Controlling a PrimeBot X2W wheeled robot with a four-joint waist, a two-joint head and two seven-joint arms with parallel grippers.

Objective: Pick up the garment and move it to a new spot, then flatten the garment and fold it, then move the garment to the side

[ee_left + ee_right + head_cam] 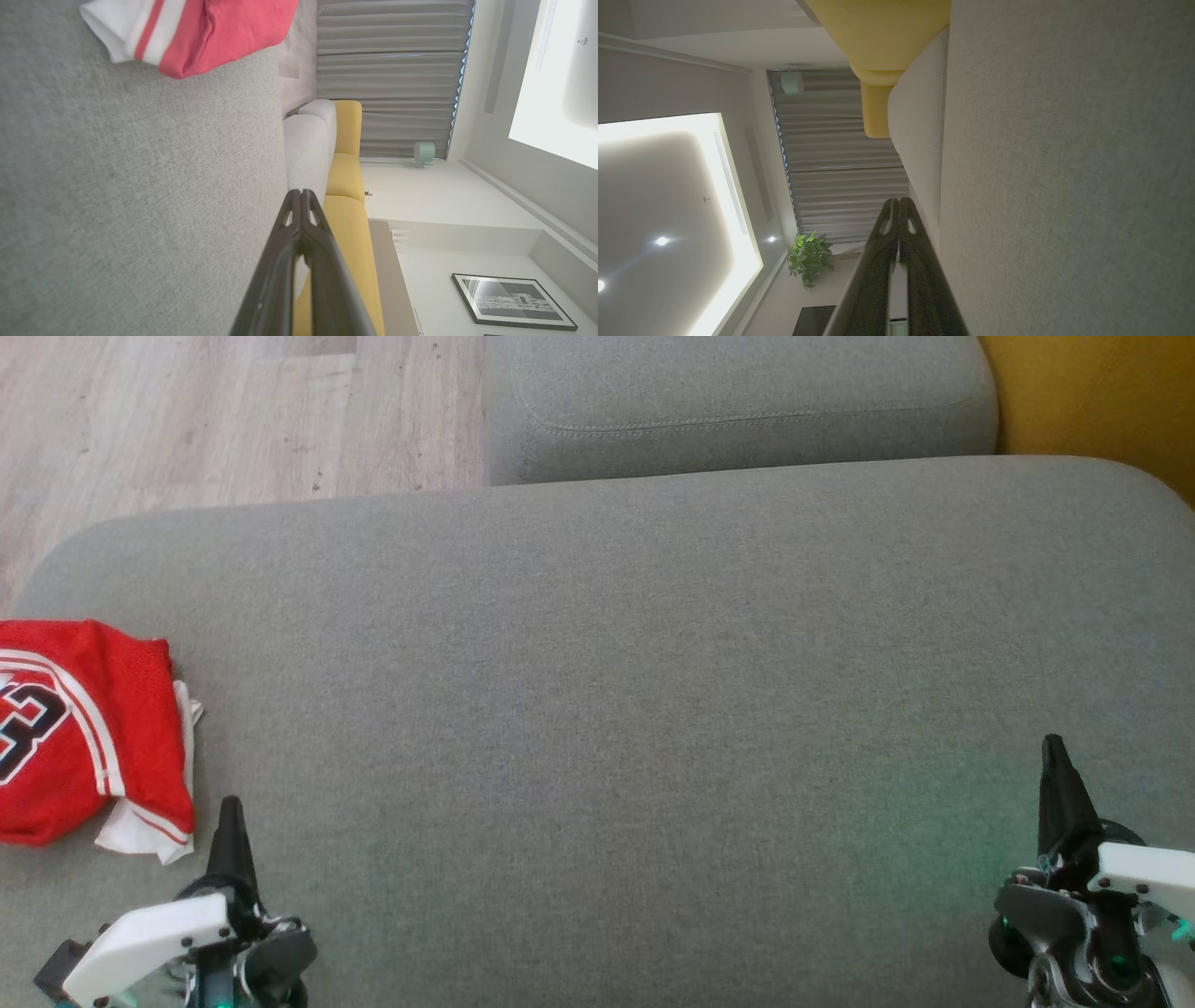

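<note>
The red garment lies folded at the left edge of the grey cushion, nearer its back corner. The left gripper is just beside it, clenched and empty. The right gripper, also clenched on nothing, is at the front right corner.

Wide bare grey cushion; only folded red garment at far left.
</note>
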